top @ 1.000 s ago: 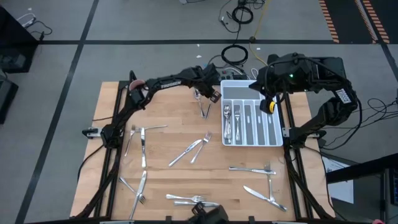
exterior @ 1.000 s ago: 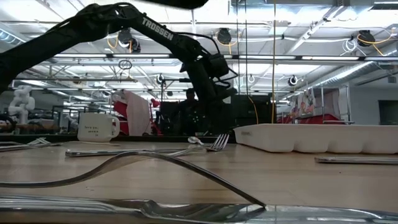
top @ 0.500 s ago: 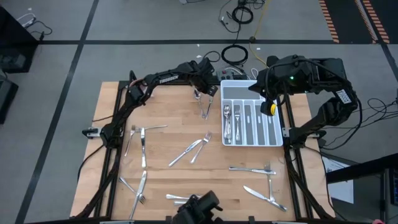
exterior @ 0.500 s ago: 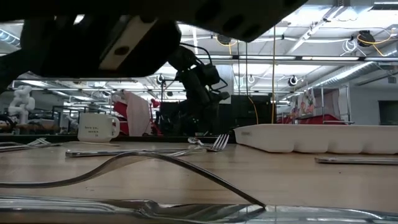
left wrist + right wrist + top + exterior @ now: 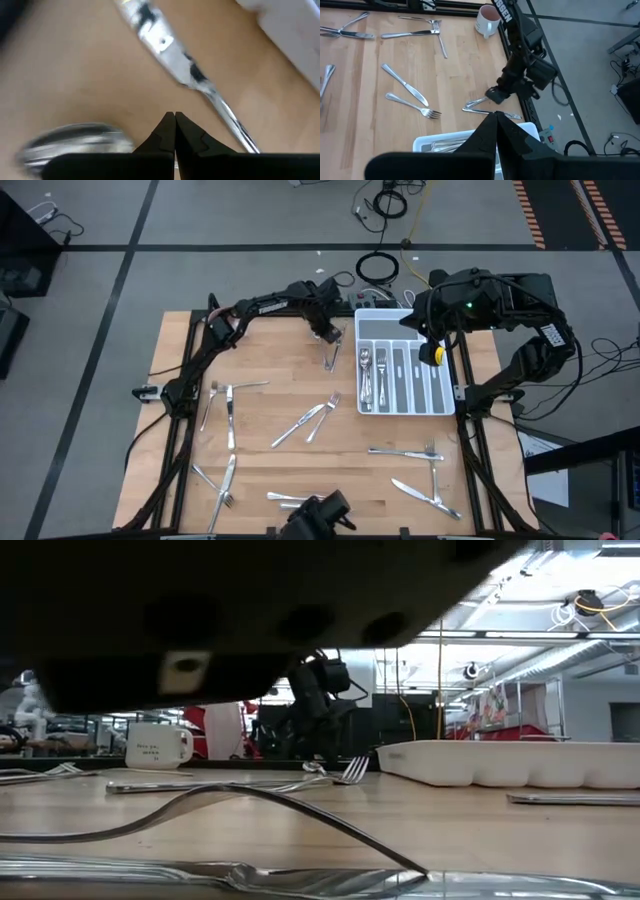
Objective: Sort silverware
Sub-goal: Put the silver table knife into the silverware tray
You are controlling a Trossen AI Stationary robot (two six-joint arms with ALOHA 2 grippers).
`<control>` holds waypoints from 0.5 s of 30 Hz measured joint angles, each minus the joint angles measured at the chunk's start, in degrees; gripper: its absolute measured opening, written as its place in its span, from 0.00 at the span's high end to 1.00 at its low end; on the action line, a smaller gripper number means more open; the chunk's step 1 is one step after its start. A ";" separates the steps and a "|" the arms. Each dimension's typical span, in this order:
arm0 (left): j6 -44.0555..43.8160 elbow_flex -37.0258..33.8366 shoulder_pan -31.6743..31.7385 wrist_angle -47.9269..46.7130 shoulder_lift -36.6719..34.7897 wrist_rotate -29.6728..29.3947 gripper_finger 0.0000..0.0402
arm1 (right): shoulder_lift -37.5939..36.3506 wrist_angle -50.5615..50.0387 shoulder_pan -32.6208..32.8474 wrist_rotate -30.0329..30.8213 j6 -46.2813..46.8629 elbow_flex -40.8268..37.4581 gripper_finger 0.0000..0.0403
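Since the earlier frames the left arm had stayed near the table's far edge, its gripper [image 5: 325,330] lowered over two utensils [image 5: 329,356] just left of the tray [image 5: 404,405]. Left jaws were seen pressed shut, tips together, nothing held; a knife [image 5: 170,50] and a spoon bowl [image 5: 75,142] lay under them. For a clean pick, jaws prob. needed opening first, then centring across one handle. Right gripper [image 5: 496,122], also shut & empty, was parked above the tray's far end. Remaining silverware lay scattered on the table [image 5: 270,395]; a few pcs already in the tray.

Wood table [image 5: 270,380] — scattered silverware [image 5: 318,417], white tray [image 5: 403,365], mug [image 5: 158,745] on top.
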 joint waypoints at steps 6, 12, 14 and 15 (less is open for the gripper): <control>10.88 1.54 -3.30 -3.30 0.00 -10.23 1.00 | 0.00 0.00 0.00 0.01 0.39 0.00 1.00; 20.73 5.22 -6.23 -7.08 -0.28 -13.94 1.00 | 0.00 0.00 0.00 0.32 1.12 0.00 1.00; 20.49 7.60 -7.04 -8.79 -0.35 -13.72 1.00 | -0.08 0.18 -0.10 1.69 2.94 -1.01 1.00; 19.60 9.07 -7.33 -10.93 -0.36 -13.36 1.00 | -0.13 0.01 -0.35 4.09 4.41 -2.18 1.00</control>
